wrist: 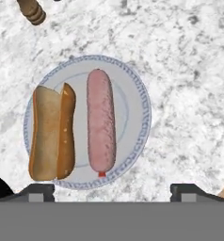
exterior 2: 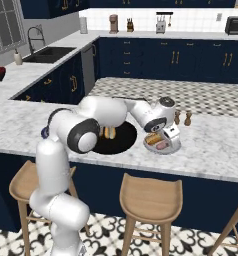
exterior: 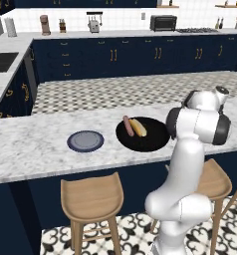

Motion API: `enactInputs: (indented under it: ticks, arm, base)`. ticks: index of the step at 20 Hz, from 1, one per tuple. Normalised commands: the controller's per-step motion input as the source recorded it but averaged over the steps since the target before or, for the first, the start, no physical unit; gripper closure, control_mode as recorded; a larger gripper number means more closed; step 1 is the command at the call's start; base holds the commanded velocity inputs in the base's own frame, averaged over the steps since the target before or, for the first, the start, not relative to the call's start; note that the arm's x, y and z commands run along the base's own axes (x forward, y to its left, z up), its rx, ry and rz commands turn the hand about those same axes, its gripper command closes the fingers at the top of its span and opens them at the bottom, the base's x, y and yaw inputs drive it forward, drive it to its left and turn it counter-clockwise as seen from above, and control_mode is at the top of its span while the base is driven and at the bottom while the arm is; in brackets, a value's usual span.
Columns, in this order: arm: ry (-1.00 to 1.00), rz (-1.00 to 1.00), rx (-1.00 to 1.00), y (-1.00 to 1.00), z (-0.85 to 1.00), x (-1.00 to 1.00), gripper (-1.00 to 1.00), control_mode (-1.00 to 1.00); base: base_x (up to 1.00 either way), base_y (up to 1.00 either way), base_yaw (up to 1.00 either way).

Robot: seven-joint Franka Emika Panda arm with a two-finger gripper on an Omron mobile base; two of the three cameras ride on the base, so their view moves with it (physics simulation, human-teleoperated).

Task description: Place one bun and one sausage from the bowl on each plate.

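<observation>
The black bowl (exterior: 149,143) sits on the marble counter and holds one sausage (exterior: 127,126) and one bun (exterior: 138,128). The blue-grey plate with the navy rim (exterior: 85,141) lies bare to the bowl's left. On the other side of the bowl (exterior 2: 116,145), the pale grey plate (wrist: 142,113) carries a bun (wrist: 52,132) and a sausage (wrist: 101,120) side by side. My gripper (wrist: 112,192) hovers just above this plate (exterior 2: 163,150), open, with its fingertips (wrist: 36,192) far apart and nothing between them.
Two small brown shakers (exterior 2: 182,118) stand on the counter behind the pale plate, and one of them (wrist: 31,10) is near the top edge of the hand view. Wooden stools (exterior: 92,196) stand under the counter's front edge. My arm's elbow (exterior 2: 78,131) hangs over the bowl's left side.
</observation>
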Motion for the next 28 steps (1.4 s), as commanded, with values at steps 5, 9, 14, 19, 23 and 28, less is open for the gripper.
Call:
enactInputs:
  ticks: [5, 9, 14, 19, 23, 28]
  arm:
    - [0.25, 0.40, -0.05, 1.00, 0.79, -0.27, -1.00, -1.00]
    - [0.24, 0.47, -0.03, 1.00, 0.37, -0.03, -1.00, -1.00]
    - [0.11, 0.50, -0.01, 1.00, 0.01, 0.00, -1.00, -1.00]
    - [0.10, 0.41, 0.00, 0.98, -0.10, 0.39, -1.00, -1.00]
    - [0.06, 0.22, 0.00, 0.56, -0.38, 0.73, -1.00, -1.00]
    - [0.01, 0.13, 0.01, 0.16, -0.53, 0.62, -1.00, -1.00]
  base:
    - [0.00, 0.00, 0.00]
    - [0.00, 0.00, 0.00]
    - [0.00, 0.00, 0.00]
    - [0.00, 0.00, 0.00]
    - [0.00, 0.00, 0.00]
    - [0.00, 0.00, 0.00]
